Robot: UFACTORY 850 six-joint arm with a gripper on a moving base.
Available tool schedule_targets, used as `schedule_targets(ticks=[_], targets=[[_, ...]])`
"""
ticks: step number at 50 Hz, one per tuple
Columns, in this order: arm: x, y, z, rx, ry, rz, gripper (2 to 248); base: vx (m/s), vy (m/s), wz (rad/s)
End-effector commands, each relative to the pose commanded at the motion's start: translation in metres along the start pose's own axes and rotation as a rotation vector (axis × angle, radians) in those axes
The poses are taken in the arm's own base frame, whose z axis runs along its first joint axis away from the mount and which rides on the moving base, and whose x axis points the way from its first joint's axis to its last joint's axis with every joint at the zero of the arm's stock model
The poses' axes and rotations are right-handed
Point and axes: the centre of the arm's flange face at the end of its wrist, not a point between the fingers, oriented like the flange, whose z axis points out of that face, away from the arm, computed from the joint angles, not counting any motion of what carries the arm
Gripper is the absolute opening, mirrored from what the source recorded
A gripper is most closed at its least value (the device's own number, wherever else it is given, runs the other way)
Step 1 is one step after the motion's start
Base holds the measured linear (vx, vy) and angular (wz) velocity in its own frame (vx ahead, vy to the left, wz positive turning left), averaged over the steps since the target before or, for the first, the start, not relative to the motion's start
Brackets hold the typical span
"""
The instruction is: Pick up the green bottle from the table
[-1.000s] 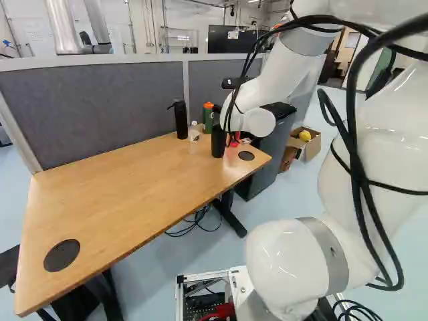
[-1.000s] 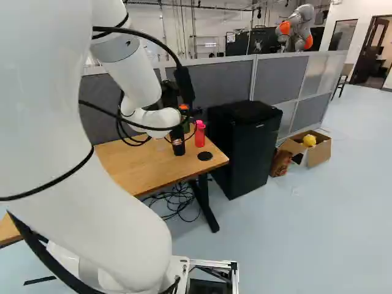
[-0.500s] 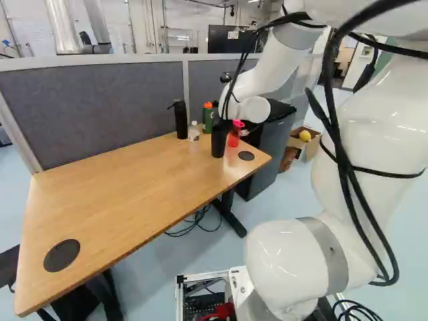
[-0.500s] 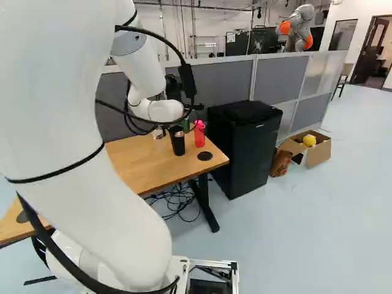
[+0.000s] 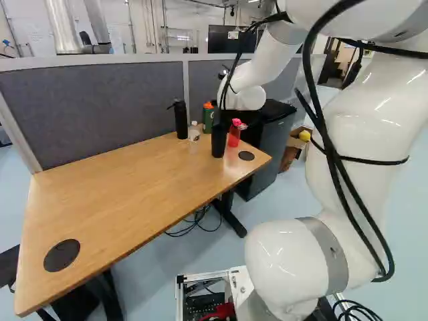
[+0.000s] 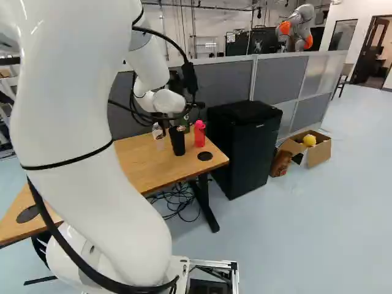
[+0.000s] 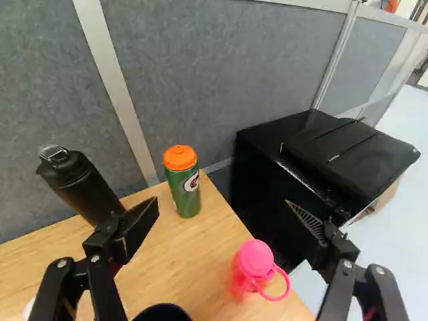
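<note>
Green bottle (image 7: 186,194) with an orange lid (image 7: 180,158), upright on the wood table (image 5: 127,194), by the gray wall (image 7: 200,80). Near it, a black bottle (image 7: 80,184) and a pink-topped bottle (image 7: 255,259). Facing it, the gripper (image 6: 174,121), with fingers (image 7: 139,227) wide apart, near a black cup (image 5: 219,142). Past the table, a black box (image 6: 245,147).

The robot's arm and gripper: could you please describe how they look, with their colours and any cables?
The arm is glossy white with rounded segments and grey bands at joints; black cables run loosely along it. The gripper is black, with two angular fingers, silvery screws and a ribbed face visible.
</note>
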Motion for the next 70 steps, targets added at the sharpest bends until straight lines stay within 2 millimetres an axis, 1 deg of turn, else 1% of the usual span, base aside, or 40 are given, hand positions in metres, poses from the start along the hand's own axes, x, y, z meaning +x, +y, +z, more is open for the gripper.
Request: schedule_targets(ticks=[19, 37, 61, 70], targets=[[0.018, -0.002, 0.024, 0.003, -0.104, -0.001, 247, 0.000, 0.000, 0.000], [0.033, -0.009, 0.044, 0.014, -0.218, -0.009, 247, 0.000, 0.000, 0.000], [0.032, -0.021, 0.081, 0.031, -0.400, -0.042, 247, 0.000, 0.000, 0.000], [0.035, -0.025, 0.096, 0.037, -0.415, -0.049, 247, 0.000, 0.000, 0.000]])
